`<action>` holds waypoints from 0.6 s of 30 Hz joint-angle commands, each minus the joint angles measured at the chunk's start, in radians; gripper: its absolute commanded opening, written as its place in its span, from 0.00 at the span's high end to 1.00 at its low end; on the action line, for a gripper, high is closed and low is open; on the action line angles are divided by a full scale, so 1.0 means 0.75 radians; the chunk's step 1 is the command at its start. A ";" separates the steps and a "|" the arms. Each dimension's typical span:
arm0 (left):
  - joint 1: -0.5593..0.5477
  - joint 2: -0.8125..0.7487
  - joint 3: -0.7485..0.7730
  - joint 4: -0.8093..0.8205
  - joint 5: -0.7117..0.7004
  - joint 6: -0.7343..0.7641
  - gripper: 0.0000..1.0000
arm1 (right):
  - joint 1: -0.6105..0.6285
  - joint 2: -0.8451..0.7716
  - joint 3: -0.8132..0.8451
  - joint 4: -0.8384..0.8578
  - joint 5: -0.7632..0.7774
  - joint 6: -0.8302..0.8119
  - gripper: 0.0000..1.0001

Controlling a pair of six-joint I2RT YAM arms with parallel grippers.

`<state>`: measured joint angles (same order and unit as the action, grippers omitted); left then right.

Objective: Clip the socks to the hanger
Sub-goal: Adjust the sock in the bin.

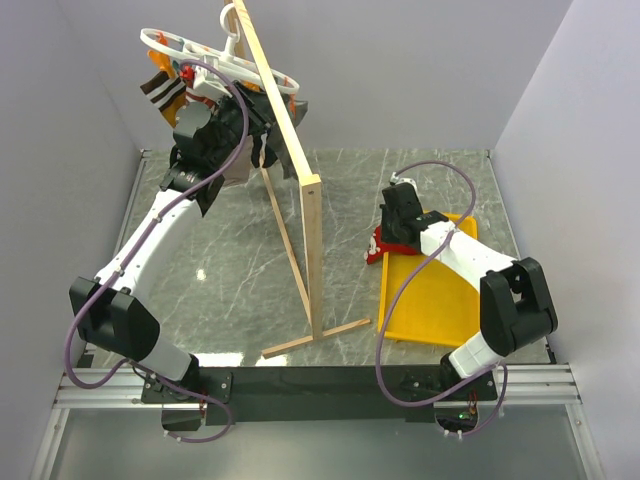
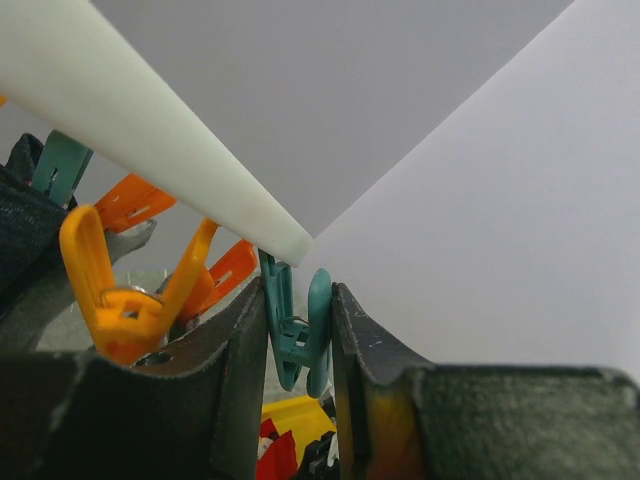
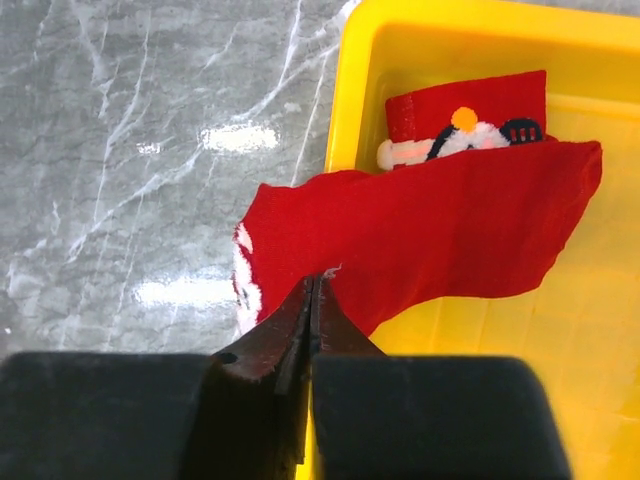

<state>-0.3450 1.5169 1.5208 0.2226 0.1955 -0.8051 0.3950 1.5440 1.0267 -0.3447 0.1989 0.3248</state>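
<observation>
While reaching up high with the left gripper, pinching the two handles of a teal clip between its dark fingers, one finger touching each side. Holding that clip just under the white bar of the hanger, which is slanting down to a point right above the fingertips, with an orange clip dangling just left of the fingers and more orange and teal ones crowding behind it. Showing, from the top camera, the same gripper raised against the hanger's underside beside the slanted beam of the wooden rack, with a brown striped sock hanging at the hanger's far-left end. Pressing the right gripper's fingers together, nipping the near edge of a red sock right at the tips. Trailing that sock away ahead of the fingers, partly over the rim of the yellow tray and partly above the grey marble table. Facing, further ahead of the fingertips and inside the tray, a second red sock, folded, white and black markings showing. Leaving both socks down at the tray, well apart from the hanger, with the rack's upright standing between.
</observation>
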 commanded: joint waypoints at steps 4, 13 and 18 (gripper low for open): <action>0.002 -0.077 0.028 0.067 -0.046 0.049 0.73 | 0.003 -0.034 0.008 0.012 -0.008 0.009 0.64; 0.002 -0.080 0.034 0.059 -0.054 0.069 0.73 | 0.003 0.034 0.026 -0.013 0.001 0.007 0.60; 0.002 -0.084 0.036 0.057 -0.060 0.077 0.73 | 0.003 0.058 0.034 -0.019 -0.001 0.013 0.72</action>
<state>-0.3450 1.5146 1.5208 0.2161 0.1864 -0.7799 0.3946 1.5673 1.0267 -0.3550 0.1913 0.3279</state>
